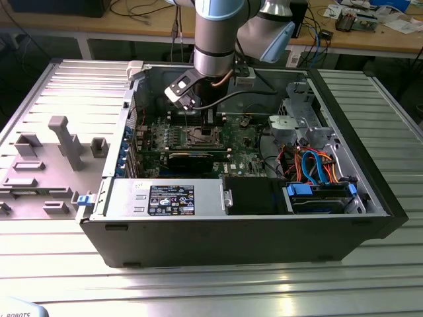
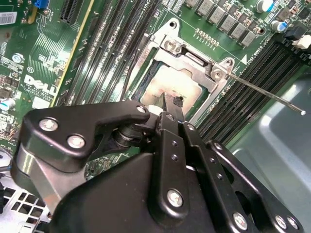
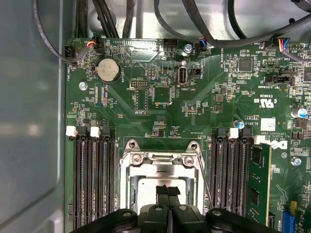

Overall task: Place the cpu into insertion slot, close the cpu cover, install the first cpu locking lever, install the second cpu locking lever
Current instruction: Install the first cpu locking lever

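1. Chip (image 2: 170,81) (image 3: 145,187) sits in the socket (image 1: 200,137), silver top facing up. It lies flat and square to the frame.
2. Cover (image 2: 194,60) (image 3: 163,168) is down around the chip, which shows through the cover's window.
3. One thin lever rod (image 2: 262,93) (image 3: 203,177) angles out from the socket corner over the memory slots (image 2: 112,53). Its free end is clear of the socket.
4. Gripper (image 2: 173,103) (image 3: 168,190) is directly over the chip, inside the cover window. The black fingers are pressed together and nothing is visible between them. Can't tell whether the tips touch the chip.
5. Memory slots flank the socket on both sides on the green motherboard (image 3: 160,97). A coin cell (image 3: 108,71) sits further off on the board.
6. All of this is inside an open computer case (image 1: 264,238) lying on its side. The arm (image 1: 215,39) reaches down into it.
7. Also in the case:
   - a black card (image 1: 192,158) just beside the socket
   - a silver power supply (image 1: 165,198) along the near wall
   - a drive bay with blue and orange cables (image 1: 317,165) at the exterior view's right
8. The case rests on a ribbed metal table (image 1: 264,284). Grey blocks (image 1: 66,142) stand on the table at the exterior view's left.
9. A workbench (image 1: 383,36) with cables and clutter is behind.
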